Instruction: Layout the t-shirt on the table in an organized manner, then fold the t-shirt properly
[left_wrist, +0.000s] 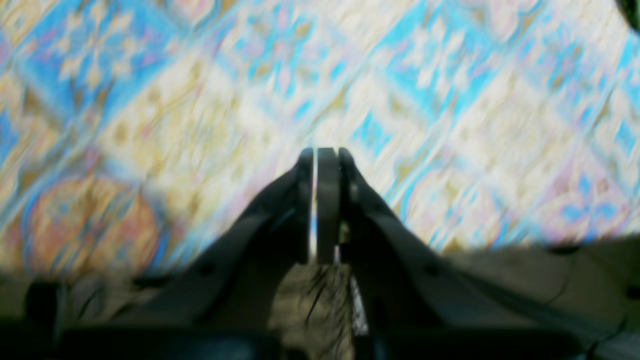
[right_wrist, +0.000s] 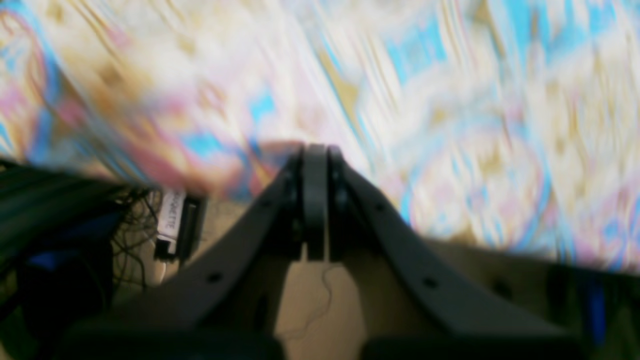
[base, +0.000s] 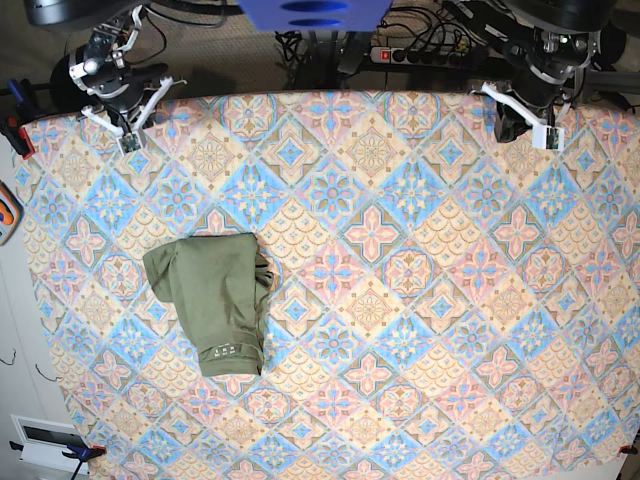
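The olive-green t-shirt (base: 213, 300) lies on the table (base: 420, 300) left of centre, folded into a compact rectangle with a small printed label near its lower edge. My right gripper (base: 130, 140) is at the table's far left corner, well away from the shirt. My left gripper (base: 545, 132) hovers at the far right corner. In the wrist views both grippers, left (left_wrist: 322, 152) and right (right_wrist: 315, 147), are shut with nothing between the fingers, above the blurred patterned cloth. A bit of the shirt shows at the top right corner of the left wrist view.
Cables and a power strip (base: 430, 55) lie behind the table's far edge. Clamps hold the cloth at the left edge (base: 15, 135) and the near corners. An orange object (base: 6, 215) sits off the left edge.
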